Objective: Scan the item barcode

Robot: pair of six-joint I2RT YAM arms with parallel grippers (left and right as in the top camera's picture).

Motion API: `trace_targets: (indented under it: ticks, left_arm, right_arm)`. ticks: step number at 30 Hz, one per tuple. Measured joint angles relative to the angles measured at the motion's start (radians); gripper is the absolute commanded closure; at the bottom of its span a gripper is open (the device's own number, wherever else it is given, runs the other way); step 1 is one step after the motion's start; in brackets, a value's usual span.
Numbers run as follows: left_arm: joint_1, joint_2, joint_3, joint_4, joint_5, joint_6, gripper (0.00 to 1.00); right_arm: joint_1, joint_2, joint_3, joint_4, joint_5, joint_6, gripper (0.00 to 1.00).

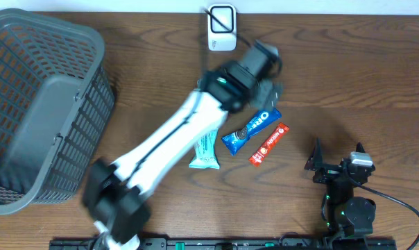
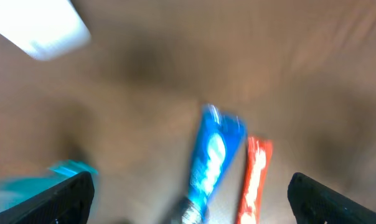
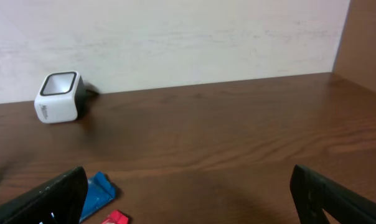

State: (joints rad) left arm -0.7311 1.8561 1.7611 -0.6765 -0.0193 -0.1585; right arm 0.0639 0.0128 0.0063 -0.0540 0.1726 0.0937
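1. Overhead view, counter [image 1: 348,62]: dark brown wood. A grey slatted basket [image 1: 50,55] sits at the 9 o'clock side. A white scanner [image 1: 222,29] stands at the 12 o'clock edge.
2. Task item: the blue Oreo pack [image 1: 251,130] lies flat on the counter just right of centre, at 6 o'clock from the scanner and well apart from it. Its long axis runs from 8 o'clock to 2 o'clock.
3. A red bar [image 1: 268,144] lies just beside the Oreo pack at its 4 o'clock, roughly parallel to it. The left wrist view shows a narrow gap between the two.
4. A teal bar [image 1: 206,151] lies at the Oreo pack's 8 o'clock, partly under the arm. Contact between the two cannot be judged.
5. The left arm reaches from the 7 o'clock corner towards the centre. Its head is blurred overhead, at 12 o'clock from the Oreo pack.
6. Left claw [image 2: 191,186]: released, fingers [image 2: 70,199] spread to both lower corners of the blurred wrist view. Nothing is gripped, and the Oreo pack and red bar lie on the counter below the gap.
7. Right claw [image 1: 336,156]: released and empty, at the 5 o'clock corner. It points towards 12 o'clock, well apart from the packs.
8. Right wrist view: the scanner is at 10 o'clock, against the pale wall.
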Motion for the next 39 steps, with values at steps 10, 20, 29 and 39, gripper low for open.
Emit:
trace_targets:
  ticks: [10, 20, 29, 39]
  left_arm:
    - [0.146, -0.333, 0.215, 0.018, -0.192, 0.216, 0.0]
    - [0.399, -0.433, 0.241, 0.003, -0.358, 0.378, 0.0]
    - [0.475, -0.689, 0.07, -0.003, -0.376, 0.399, 0.0]
    - [0.631, -1.281, -0.359, 0.233, -0.289, 0.315, 0.0]
  right_arm:
    - [0.0, 0.0, 0.0, 0.0, 0.0, 0.0, 0.01]
    - [0.0, 0.0, 0.0, 0.0, 0.0, 0.0, 0.01]
    - [0.0, 0.0, 0.0, 0.0, 0.0, 0.0, 0.01]
    - [0.0, 0.0, 0.0, 0.0, 0.0, 0.0, 0.01]
